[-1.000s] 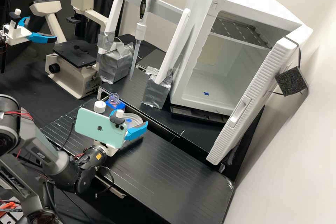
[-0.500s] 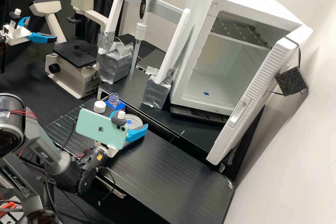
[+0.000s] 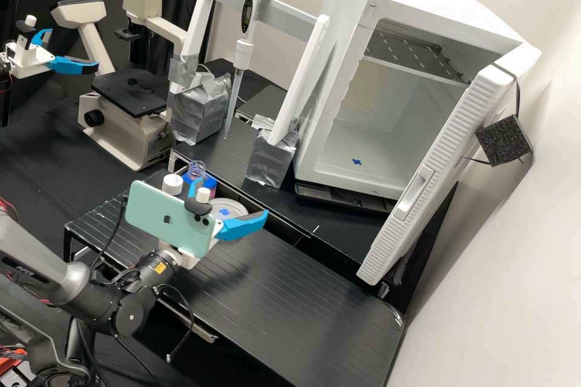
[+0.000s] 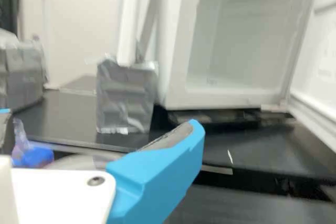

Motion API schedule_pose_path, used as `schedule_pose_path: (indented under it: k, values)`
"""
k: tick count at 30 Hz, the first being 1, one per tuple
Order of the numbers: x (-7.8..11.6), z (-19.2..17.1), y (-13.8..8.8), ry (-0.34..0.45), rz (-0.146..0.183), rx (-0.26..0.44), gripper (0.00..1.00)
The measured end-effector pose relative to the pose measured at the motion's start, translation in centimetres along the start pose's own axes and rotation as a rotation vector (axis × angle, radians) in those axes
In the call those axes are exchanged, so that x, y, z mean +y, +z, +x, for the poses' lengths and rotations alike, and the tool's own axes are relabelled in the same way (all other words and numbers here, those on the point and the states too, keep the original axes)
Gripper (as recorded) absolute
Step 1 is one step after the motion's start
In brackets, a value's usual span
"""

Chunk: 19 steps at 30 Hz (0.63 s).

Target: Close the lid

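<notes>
Gripper [image 3: 232, 198] has backed off and spread wider, open and empty; lid [image 3: 234, 205] looks seated on dish [image 3: 242, 207], by blue rack [image 3: 209, 184]. Closing probably done, retreat left.

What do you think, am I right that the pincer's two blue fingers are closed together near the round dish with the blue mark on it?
Not quite: the blue fingers of the pincer are not closed together but spread well apart, as the high view shows. They are indeed near the round dish with the blue mark.
</notes>
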Motion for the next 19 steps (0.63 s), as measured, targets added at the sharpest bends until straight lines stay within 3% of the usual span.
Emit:
schedule_pose_path:
  k: [2,6,11,16,19]
  values:
    - [0.0,0.0,-0.3,0.007,0.004,0.016,1.00]
    - [-0.3,0.8,-1.0,0.032,0.056,0.075,1.00]
    - [-0.4,2.0,-2.0,0.165,0.111,0.099,1.00]
    - [-1.1,2.5,-2.5,0.163,0.183,0.103,1.00]
    - [-1.4,2.7,-2.4,0.156,0.183,0.092,1.00]
